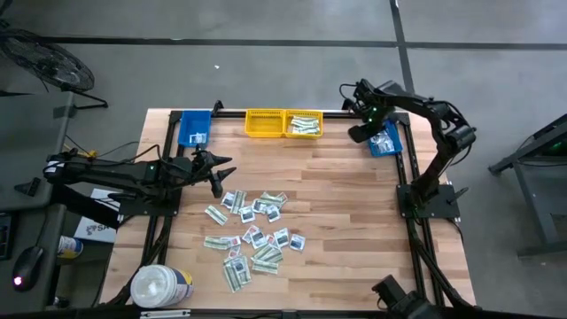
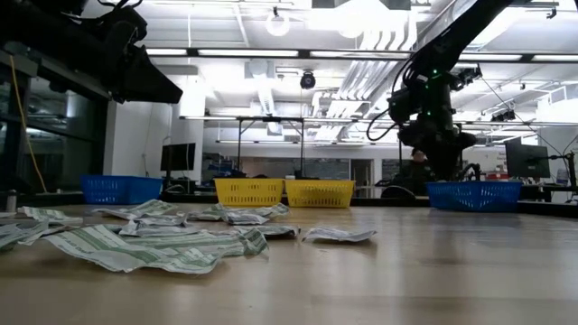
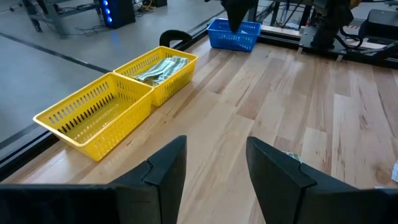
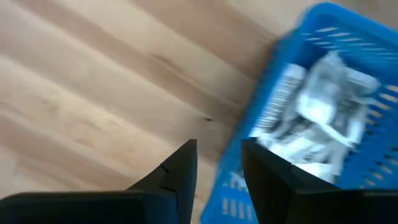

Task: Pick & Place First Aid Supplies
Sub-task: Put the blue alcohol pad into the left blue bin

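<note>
The first aid supplies (image 1: 254, 233) lie scattered mid-bench, with white squarish packets (image 4: 323, 118) already in the right blue bin (image 1: 386, 142) and green strips in one yellow bin (image 1: 303, 124). Your right hand (image 4: 217, 162) hangs at that blue bin's edge, fingers apart and empty; judge the drop complete, so lift clear of the rim before swinging back. Your left hand (image 3: 214, 168) waits over the bench (image 1: 354, 230) beside the pile, fingers apart, holding nothing.
</note>
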